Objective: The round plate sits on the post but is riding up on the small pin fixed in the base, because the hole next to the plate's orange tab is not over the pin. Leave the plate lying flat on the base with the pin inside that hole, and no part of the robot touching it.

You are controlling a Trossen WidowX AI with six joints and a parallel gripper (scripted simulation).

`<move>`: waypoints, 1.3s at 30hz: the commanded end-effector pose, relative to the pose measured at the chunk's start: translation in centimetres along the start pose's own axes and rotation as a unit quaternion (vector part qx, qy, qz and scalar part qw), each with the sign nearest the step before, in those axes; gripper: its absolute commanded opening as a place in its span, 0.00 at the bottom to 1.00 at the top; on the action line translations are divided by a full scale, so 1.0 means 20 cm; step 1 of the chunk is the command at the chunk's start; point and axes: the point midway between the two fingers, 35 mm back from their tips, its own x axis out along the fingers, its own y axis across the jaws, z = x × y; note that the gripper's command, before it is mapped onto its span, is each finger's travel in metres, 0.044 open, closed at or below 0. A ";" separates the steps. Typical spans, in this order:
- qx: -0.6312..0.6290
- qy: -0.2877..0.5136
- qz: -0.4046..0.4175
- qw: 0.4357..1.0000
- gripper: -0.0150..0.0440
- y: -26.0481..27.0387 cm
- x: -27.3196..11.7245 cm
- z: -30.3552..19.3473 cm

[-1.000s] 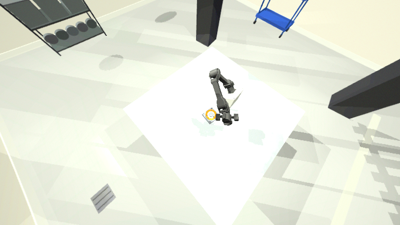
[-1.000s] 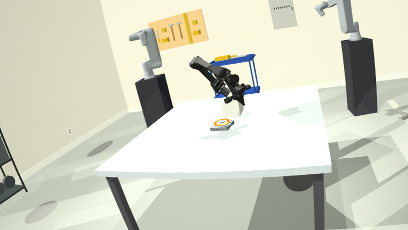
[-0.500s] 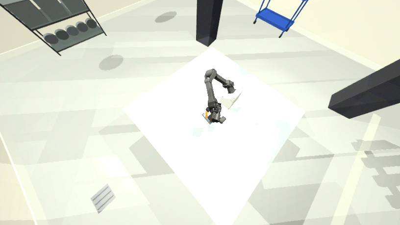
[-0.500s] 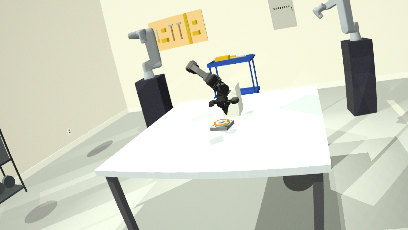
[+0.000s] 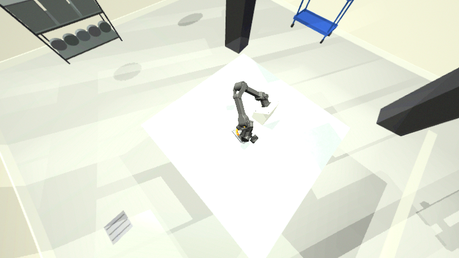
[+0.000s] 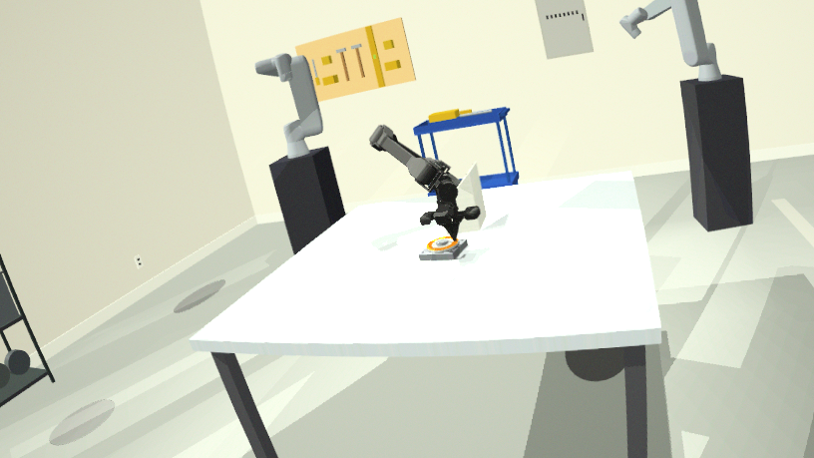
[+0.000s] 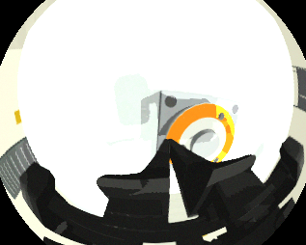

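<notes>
The round plate, with an orange and yellow ring [image 7: 189, 120] [image 6: 431, 245], sits around the grey post [image 7: 205, 142] on the square grey base [image 7: 167, 114] [image 6: 433, 256]. In the top view only part of the ring [image 5: 237, 131] shows beside the arm. My gripper [image 7: 170, 141] [image 6: 455, 239] is shut with nothing between its fingertips. The tips are low at the plate's edge, over the ring's near side in the wrist view; whether they touch it I cannot tell. The pin, the hole beside the tab and any small tilt of the plate cannot be made out.
The base lies on the white table [image 5: 216, 160] [image 6: 360, 302]. A pale angled block [image 5: 263, 116] [image 6: 475, 204] stands behind the base, close to the arm. A blue cart [image 5: 314, 22] [image 6: 462, 124] and dark pedestals [image 5: 239, 15] [image 6: 717, 153] stand off the table.
</notes>
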 end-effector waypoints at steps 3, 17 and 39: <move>-0.002 0.001 -0.002 1.000 0.25 0.00 0.01 -0.04; -0.002 0.001 -0.002 1.000 0.25 0.00 0.01 -0.12; -0.003 0.002 -0.002 1.000 0.25 -0.06 0.00 -0.25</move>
